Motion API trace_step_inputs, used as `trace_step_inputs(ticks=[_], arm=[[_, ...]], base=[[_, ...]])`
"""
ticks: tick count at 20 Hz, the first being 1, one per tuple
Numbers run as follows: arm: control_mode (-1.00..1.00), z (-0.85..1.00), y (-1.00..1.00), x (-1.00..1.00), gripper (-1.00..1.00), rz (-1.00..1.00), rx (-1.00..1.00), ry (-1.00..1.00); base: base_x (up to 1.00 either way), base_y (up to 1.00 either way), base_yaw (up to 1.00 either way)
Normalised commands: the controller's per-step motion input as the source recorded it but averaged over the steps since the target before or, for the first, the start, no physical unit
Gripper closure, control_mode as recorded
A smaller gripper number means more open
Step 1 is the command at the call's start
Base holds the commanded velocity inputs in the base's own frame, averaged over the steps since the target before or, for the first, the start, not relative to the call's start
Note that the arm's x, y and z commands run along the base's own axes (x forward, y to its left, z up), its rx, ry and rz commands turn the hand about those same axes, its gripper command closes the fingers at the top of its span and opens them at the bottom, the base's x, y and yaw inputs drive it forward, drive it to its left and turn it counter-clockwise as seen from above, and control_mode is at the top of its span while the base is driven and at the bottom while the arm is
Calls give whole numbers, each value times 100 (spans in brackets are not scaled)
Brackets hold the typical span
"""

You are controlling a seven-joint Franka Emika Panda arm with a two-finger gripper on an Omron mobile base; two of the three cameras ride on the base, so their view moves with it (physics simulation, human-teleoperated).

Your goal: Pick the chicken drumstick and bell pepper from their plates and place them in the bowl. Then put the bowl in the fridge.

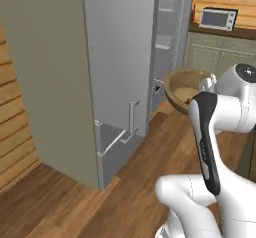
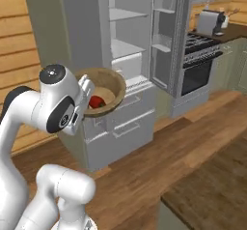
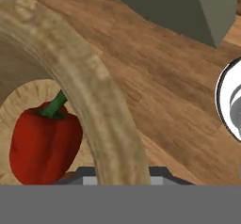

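Bowl is up in the air, carried at the arm's end in front of the open fridge, well off the floor. Bell pepper sits inside on the bottom, stem sideways; a sliver of orange-brown just under it by the rim may be the drumstick, too little visible to confirm.

Claw is clamped on the bowl's thick rim: the hand view has the rim running straight down between the two tips. A rim pinch is likely the only hold a two-finger claw gets on something this wide.

Bowl looks tilted, mouth facing partly sideways toward the right base camera. Contents stay low in the hollow, so the tilt seems tolerable, but I'd level it before insertion.

Fridge door is swung open, pale shelves exposed. Bowl hangs just below and in front of them, so I judge this the approach to placement: lift a little, push in.
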Motion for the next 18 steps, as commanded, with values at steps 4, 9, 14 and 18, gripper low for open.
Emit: trace_step_inputs(ticks=[4, 9, 14, 18], arm=[[100, 0, 0, 0, 100, 0, 0, 0], [100, 0, 0, 0, 100, 0, 0, 0], [100, 0, 0, 0, 100, 0, 0, 0], [100, 0, 0, 0, 100, 0, 0, 0]], base=[[2, 11, -98], [12, 30, -83], [60, 72, -25], [40, 34, -16]])
